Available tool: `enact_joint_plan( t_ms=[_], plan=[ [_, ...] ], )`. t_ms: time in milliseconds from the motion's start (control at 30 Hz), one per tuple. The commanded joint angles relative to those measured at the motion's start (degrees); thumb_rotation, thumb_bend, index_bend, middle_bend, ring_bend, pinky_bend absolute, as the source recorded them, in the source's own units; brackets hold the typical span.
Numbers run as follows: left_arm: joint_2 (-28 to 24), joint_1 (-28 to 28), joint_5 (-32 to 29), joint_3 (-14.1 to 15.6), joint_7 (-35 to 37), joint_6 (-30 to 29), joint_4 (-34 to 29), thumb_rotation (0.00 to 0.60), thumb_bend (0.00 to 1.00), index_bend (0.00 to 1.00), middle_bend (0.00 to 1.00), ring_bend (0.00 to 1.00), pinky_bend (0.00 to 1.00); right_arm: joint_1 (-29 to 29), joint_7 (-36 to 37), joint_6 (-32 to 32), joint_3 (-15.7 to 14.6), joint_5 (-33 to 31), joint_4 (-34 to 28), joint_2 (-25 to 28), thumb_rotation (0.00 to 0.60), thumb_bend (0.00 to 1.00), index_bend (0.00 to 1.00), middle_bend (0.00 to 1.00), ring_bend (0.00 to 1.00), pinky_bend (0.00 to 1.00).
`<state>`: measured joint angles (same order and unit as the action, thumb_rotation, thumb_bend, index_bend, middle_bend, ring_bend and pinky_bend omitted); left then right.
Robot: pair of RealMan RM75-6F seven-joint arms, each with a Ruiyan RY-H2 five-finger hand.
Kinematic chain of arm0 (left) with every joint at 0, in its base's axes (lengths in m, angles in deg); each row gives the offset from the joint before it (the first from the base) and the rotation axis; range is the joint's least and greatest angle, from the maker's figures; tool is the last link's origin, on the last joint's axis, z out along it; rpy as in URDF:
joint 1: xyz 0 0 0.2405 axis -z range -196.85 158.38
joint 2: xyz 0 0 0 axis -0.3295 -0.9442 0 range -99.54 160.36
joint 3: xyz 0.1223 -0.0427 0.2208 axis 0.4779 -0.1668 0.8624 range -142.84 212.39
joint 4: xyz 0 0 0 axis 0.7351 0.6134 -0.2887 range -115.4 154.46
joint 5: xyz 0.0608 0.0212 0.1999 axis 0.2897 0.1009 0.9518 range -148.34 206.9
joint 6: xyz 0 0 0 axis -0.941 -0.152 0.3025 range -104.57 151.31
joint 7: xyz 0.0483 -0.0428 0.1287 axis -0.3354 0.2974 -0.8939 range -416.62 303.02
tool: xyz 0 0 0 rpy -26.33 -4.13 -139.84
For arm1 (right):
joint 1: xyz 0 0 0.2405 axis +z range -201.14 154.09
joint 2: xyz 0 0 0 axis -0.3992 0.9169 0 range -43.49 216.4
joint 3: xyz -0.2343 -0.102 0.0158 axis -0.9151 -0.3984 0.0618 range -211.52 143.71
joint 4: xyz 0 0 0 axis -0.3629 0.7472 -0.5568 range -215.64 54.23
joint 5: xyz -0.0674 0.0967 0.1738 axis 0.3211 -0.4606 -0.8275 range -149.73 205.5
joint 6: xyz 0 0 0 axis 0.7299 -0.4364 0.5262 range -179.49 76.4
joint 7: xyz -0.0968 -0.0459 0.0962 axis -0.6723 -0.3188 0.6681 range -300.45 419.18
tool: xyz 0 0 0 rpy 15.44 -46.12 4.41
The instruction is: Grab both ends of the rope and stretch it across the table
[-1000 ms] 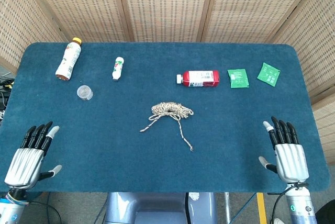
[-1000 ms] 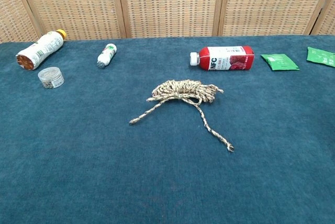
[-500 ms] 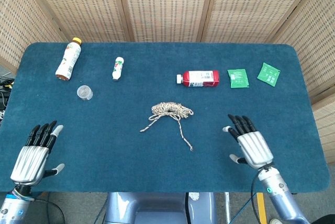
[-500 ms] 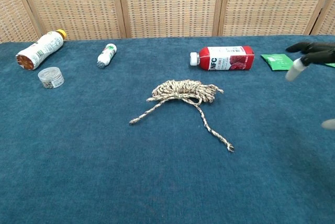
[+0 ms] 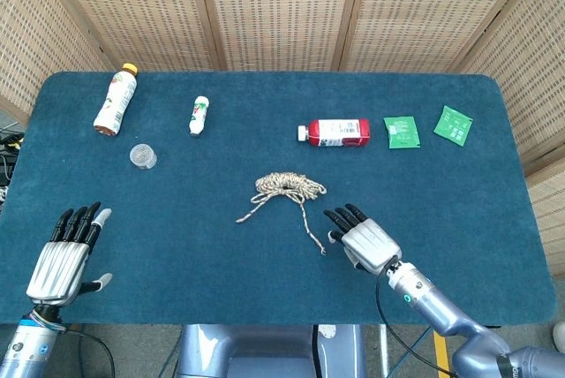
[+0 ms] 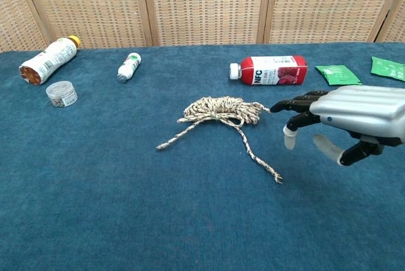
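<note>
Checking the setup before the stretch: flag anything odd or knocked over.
All three bottles lie on their sides: the red-label bottle, the orange-capped bottle and the small white bottle. Nothing looks spilled. The rope is bunched, both ends free.

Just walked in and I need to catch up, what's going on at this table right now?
A two-handed robot is going for a rope lying bunched mid-table. Its right hand, open with nothing in it, is beside the rope's nearer loose end, not touching it. The left hand is open at the table's near left corner, far from the rope. Neither end is gripped yet.
</note>
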<state>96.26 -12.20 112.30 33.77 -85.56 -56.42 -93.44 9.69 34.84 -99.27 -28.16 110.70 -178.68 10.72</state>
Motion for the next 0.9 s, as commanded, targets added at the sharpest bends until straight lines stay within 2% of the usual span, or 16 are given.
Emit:
enact_joint_plan(
  t_ms=[33, 267, 467, 900],
  plan=[
    [0.2, 0.1, -0.2, 0.1, -0.4, 0.0, 0.0, 0.600, 0.00, 0.00, 0.00, 0.00, 0.00, 1.6, -3.4, 0.9, -0.5, -1.3, 0.7, -1.9, 0.600, 0.80, 0.33, 0.00, 0.00, 0.00],
    [0.7, 0.2, -0.2, 0.4, -1.2, -0.2, 0.0, 0.600, 0.00, 0.00, 0.00, 0.00, 0.00, 3.9, -9.8, 2.3, -1.2, -5.5, 1.3, -4.8, 0.600, 0.87, 0.29, 0.00, 0.00, 0.00],
    [0.9, 0.5, -0.6, 0.4, -1.6, -0.2, 0.1, 0.600, 0.00, 0.00, 0.00, 0.00, 0.00, 5.4, -13.6, 2.6, -2.0, -8.6, 1.4, -6.3, 0.600, 0.91, 0.20, 0.00, 0.00, 0.00],
    [1.1, 0.8, -1.2, 0.5, -2.0, -0.2, 0.1, 0.600, 0.00, 0.00, 0.00, 0.00, 0.00, 6.5, -17.3, 1.3, -4.6, -12.5, 3.1, -8.6, 0.600, 0.92, 0.24, 0.00, 0.00, 0.00]
  ],
)
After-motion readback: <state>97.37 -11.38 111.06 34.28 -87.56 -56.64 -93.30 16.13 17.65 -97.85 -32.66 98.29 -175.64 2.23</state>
